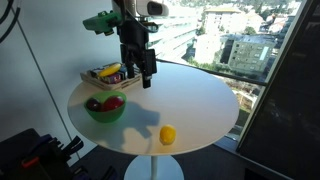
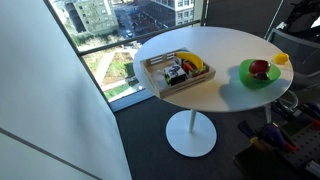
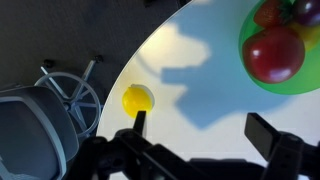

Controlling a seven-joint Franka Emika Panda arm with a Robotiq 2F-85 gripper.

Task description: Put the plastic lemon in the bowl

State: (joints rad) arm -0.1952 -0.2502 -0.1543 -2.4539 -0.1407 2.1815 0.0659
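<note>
1. Off to one side of my hand and down on the floor is a grey office chair (image 3: 35,125). It shows at the wrist view's lower left, past the rim of the bench (image 3: 200,50).
2. The plastic lemon (image 3: 137,98) lies on the white bench close to that rim. In the wrist view it sits just past the tip of one finger (image 3: 140,120), outside the gap between the two. In an exterior view the plastic lemon (image 1: 168,135) rests well apart from my hand, near the bench edge closest to that camera.
3. My hand (image 3: 205,130) has its fingers spread wide apart, with bare bench showing between them. In an exterior view my hand (image 1: 141,80) hangs above the bench, clear of the surface. Its shadow (image 3: 190,80) falls on the white top ahead of the fingers.
4. The bowl (image 3: 247,40), bright green, is on the opposite side of my hand from the lemon. It holds a red round fruit (image 3: 273,53). In an exterior view the bowl (image 1: 105,116) sits lower than my hand, at the bench edge. The lemon (image 2: 282,59) lies outside the bowl (image 2: 246,72).
5. A wooden tray (image 1: 95,80) of toys stands close beside my hand in that exterior view. In the other, the tray (image 2: 185,90) is apart from the bowl.
</note>
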